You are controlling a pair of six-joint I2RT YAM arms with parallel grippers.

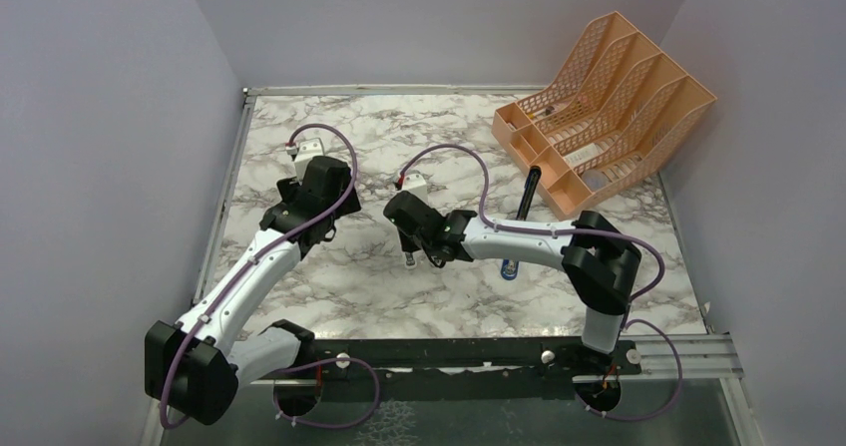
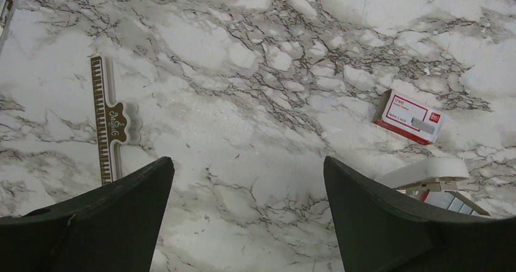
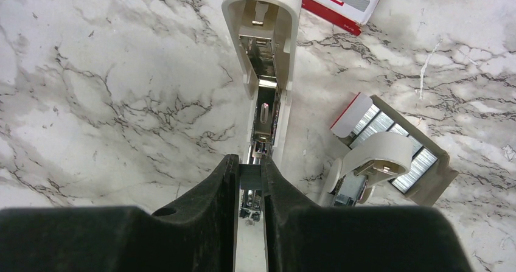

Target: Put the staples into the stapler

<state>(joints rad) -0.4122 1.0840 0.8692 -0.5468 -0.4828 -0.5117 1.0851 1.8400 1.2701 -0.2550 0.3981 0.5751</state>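
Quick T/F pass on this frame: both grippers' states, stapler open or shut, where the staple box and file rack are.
1. The left gripper is open and holds nothing. True.
2. The right gripper is spread wide. False: it is shut on the staples, a small grey block between its fingers.
3. The stapler is closed. False: it is hinged open, with its silver channel exposed.
4. The red-and-white staple box lies on the marble table. True.
5. The orange file rack stands at the table's far right corner. True.
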